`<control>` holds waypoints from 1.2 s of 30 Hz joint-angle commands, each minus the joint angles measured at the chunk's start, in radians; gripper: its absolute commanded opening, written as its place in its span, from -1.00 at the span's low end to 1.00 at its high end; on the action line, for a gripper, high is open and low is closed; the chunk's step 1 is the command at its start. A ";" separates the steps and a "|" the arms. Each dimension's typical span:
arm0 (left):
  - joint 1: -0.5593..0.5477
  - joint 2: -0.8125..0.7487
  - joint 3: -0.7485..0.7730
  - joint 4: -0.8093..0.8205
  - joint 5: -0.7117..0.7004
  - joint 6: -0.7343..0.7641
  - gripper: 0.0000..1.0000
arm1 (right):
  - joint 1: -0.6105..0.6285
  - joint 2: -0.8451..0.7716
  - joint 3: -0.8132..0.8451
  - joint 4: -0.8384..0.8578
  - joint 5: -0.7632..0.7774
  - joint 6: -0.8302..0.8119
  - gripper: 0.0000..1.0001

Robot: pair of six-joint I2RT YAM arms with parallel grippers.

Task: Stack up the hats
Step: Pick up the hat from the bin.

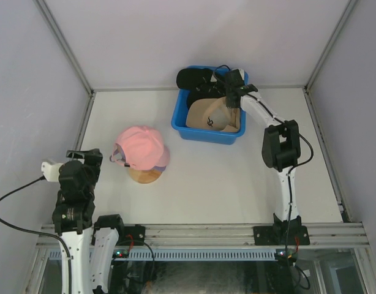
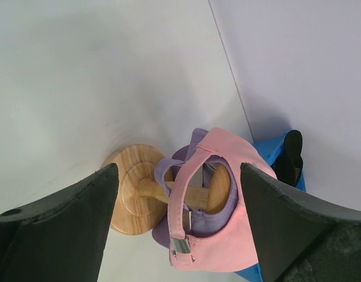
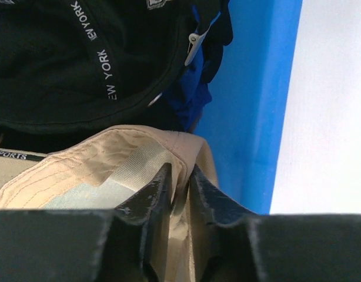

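We see the right jaws pinched shut on the rim of the tan hat point(image 3: 104, 161) down in the bin point(image 1: 203, 136), an edge grip to lift it free; the pink hat point(image 1: 141, 147) tops the lavender hat point(image 2: 207, 226) on the stand point(image 1: 145, 176), ready for it; the left jaws gape wide, empty.

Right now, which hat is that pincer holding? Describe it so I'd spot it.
Find the blue bin far back on the table. At its near end lies the tan hat, pinched by the right pincer. The hat behind it is black.
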 commanded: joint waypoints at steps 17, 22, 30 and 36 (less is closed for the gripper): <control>0.007 0.004 0.245 0.058 0.082 0.089 0.76 | 0.161 -0.347 -0.023 0.083 0.084 -0.078 -1.00; 0.008 0.036 0.287 0.161 0.232 0.120 0.77 | 0.214 -0.432 -0.031 0.084 0.108 -0.094 -1.00; 0.007 0.100 0.296 0.407 0.573 0.121 0.77 | 0.302 -0.538 -0.035 0.106 0.105 -0.127 -1.00; -0.015 0.158 0.337 0.502 0.737 0.147 0.87 | 0.378 -0.592 -0.001 0.127 0.105 -0.152 -1.00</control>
